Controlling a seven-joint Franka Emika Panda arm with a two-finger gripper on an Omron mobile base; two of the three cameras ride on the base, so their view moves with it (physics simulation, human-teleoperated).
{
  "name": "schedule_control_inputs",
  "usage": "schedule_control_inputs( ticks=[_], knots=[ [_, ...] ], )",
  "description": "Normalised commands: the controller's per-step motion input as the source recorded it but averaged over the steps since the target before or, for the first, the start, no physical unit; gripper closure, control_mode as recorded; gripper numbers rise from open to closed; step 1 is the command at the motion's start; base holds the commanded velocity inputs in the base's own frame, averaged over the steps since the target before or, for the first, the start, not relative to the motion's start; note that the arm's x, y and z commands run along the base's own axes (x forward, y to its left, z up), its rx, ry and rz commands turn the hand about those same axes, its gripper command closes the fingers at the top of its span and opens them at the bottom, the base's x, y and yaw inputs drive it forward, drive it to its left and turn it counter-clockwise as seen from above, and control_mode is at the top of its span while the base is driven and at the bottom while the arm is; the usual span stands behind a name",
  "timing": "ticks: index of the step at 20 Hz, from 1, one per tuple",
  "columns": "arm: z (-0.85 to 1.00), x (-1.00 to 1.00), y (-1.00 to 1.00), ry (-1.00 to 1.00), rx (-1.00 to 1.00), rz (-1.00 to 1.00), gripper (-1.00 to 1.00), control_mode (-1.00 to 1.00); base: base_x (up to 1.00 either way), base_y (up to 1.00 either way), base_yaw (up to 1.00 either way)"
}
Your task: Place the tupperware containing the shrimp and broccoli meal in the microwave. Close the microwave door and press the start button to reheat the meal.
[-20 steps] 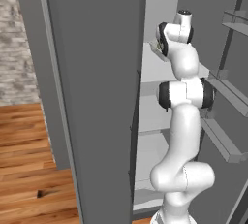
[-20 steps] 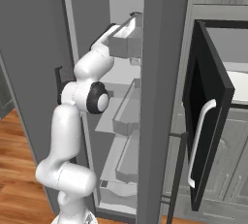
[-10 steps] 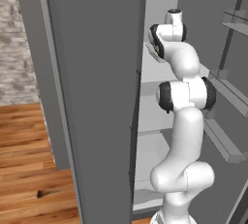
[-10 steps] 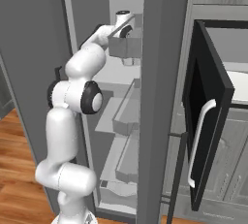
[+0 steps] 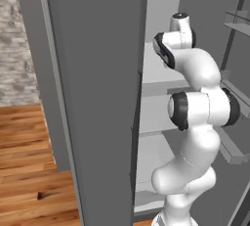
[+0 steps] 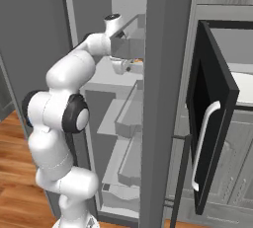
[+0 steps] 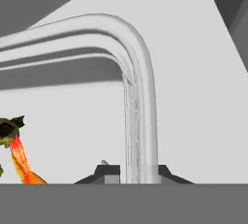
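Note:
Inside the open fridge, my gripper is shut on the tupperware, one fingertip on each side of its translucent rim wall. The curled orange shrimp and the green broccoli lie in the container at the left of the hand view. From the right base view, the gripper sits low over the upper fridge shelf, with the shrimp just beside it. To the right, the microwave stands with its dark door swung open, white bar handle facing me, and the white turntable plate inside.
The tall grey fridge door stands open on my right. A grey fridge post separates the shelves from the microwave. Door bins and lower shelves lie under the arm. Wood floor spreads at lower left.
The arm has drawn back towards the fridge opening and bent its wrist down, bringing the hand onto the upper shelf at the tupperware. Microwave and fridge doors have not moved.

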Motion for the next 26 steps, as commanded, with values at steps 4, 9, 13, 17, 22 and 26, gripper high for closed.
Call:
schedule_control_inputs(
  ticks=[4,9,13,17,22,26],
  knots=[
    [0.0,-1.0,0.0,-0.37,0.09,-0.06,1.0,-1.0,0.0,0.0,0.0],
    [0.03,-1.0,0.01,-0.36,0.09,0.01,1.0,-1.0,0.0,0.0,0.0],
    [0.17,-1.0,0.3,-0.11,0.0,0.11,1.0,-1.0,0.0,0.0,0.0],
    [0.35,-1.0,0.62,0.0,-0.14,0.22,1.0,-1.0,0.0,0.0,0.0],
    [0.32,-1.0,0.26,0.0,-0.14,0.06,1.0,-1.0,0.0,0.0,0.0],
    [0.18,-0.72,0.02,0.0,-0.05,0.0,1.0,-1.0,0.0,0.0,0.0]
  ],
)
